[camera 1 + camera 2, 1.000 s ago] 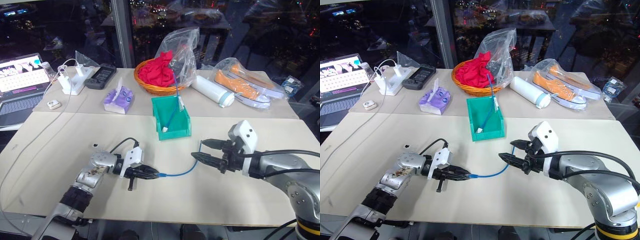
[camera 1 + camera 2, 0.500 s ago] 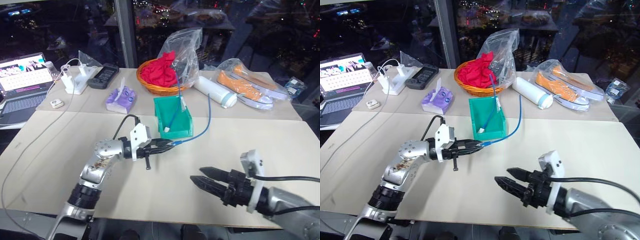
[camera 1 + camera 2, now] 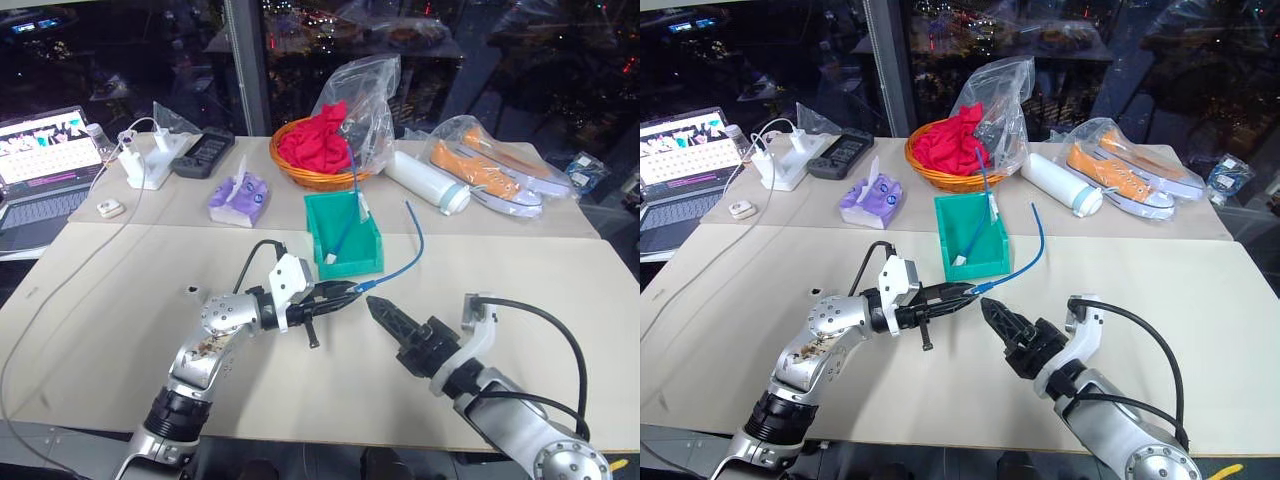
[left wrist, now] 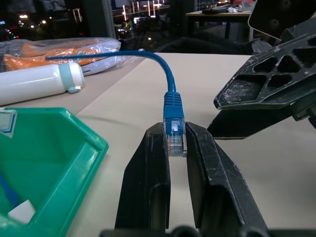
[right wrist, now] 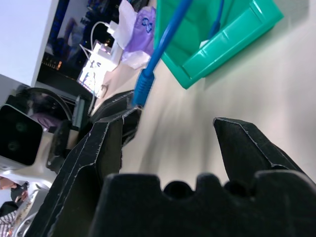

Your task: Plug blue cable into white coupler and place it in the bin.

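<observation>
**A:** What did your head camera have at that moment?

**B:** Your left tool (image 3: 345,291) was clamped tight on the clear plug of the blue cable (image 3: 403,258) and held it off the surface (image 3: 120,290). From the tips the cable rose in a loose arc, its free end in the air beyond the tool. The bin (image 3: 343,238) sat just past those tips, with another blue cord and a small white piece inside it; I could not tell whether that piece was the white coupler. Your right tool (image 3: 380,309) hung just beside the left one, pointing toward it, tips near the plug but apart from it. Its two fingers overlapped in that view.

**A:** And your left wrist camera?

**B:** There you saw the left tool's fingers (image 4: 148,173) pressed against both sides of the plug (image 4: 175,139), the blue boot standing straight out from between them. A corner of the bin (image 4: 74,158) lay just to one side of the tool. One black finger of the right tool (image 4: 266,84) stood close on the other side, not touching the cable.

**A:** Your right wrist camera?

**B:** The right tool's fingers (image 5: 94,163) stood well apart with nothing between them. Just ahead of them you had the cable's blue boot (image 5: 144,86) meeting the left tool's tips, and the bin's wall (image 5: 232,39) farther beyond.
</observation>
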{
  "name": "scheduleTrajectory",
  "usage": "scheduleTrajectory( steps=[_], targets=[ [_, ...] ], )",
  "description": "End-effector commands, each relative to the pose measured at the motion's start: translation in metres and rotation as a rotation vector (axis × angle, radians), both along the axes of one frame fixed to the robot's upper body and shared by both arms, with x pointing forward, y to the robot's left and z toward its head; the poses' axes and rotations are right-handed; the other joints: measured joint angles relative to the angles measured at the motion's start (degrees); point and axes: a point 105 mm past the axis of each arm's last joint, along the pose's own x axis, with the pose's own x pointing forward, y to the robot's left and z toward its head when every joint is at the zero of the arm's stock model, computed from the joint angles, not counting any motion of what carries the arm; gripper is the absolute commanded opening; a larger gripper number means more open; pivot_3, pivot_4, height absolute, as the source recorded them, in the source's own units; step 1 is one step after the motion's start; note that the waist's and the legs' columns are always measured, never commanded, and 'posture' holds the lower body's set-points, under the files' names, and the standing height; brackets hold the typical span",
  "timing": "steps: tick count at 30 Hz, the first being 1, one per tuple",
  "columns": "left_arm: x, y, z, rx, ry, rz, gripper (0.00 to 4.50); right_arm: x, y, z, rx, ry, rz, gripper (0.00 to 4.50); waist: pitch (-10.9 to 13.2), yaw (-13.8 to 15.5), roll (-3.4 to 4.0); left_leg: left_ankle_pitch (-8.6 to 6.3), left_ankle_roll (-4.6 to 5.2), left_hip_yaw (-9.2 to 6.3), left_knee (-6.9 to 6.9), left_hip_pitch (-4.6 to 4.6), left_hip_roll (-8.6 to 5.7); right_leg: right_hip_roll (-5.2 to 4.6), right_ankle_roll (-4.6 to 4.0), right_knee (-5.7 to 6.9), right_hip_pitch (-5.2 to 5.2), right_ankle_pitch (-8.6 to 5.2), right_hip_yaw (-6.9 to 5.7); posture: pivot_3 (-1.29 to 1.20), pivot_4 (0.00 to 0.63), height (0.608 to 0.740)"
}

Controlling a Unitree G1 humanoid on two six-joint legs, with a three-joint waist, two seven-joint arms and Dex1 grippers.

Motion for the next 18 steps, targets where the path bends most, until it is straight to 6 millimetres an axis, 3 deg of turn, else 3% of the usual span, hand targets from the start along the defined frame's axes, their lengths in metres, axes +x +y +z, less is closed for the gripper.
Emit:
scheduleTrajectory(
  steps=[1,7,18],
  targets=[
    [-0.007,-0.005,0.004,-0.005,-0.021,-0.039,0.07,0.0,0.003,0.015,0.051,-0.048,0.018,3.44,0.0,0.05,0.0,0.0,0.0,0.0,0.0,0.0,0.0,0.0,0.0,0.0,0.0,0.0,0.0,0.0,0.15,0.722],
    [-0.01,-0.008,0.003,0.008,-0.027,-0.077,0.07,0.012,0.006,0.016,0.087,-0.029,0.004,3.44,0.0,0.1,0.0,0.0,0.0,0.0,0.0,-0.01,0.0,0.0,0.0,-0.01,0.0,0.0,0.0,0.0,0.15,0.722],
    [-0.007,-0.008,0.005,0.011,-0.048,-0.068,0.07,0.012,0.006,0.014,0.115,0.003,-0.004,3.44,0.0,0.13,0.01,-0.01,0.01,-0.01,0.0,-0.03,0.0,0.0,0.0,-0.04,0.0,0.0,-0.01,0.0,0.15,0.722]
  ],
)
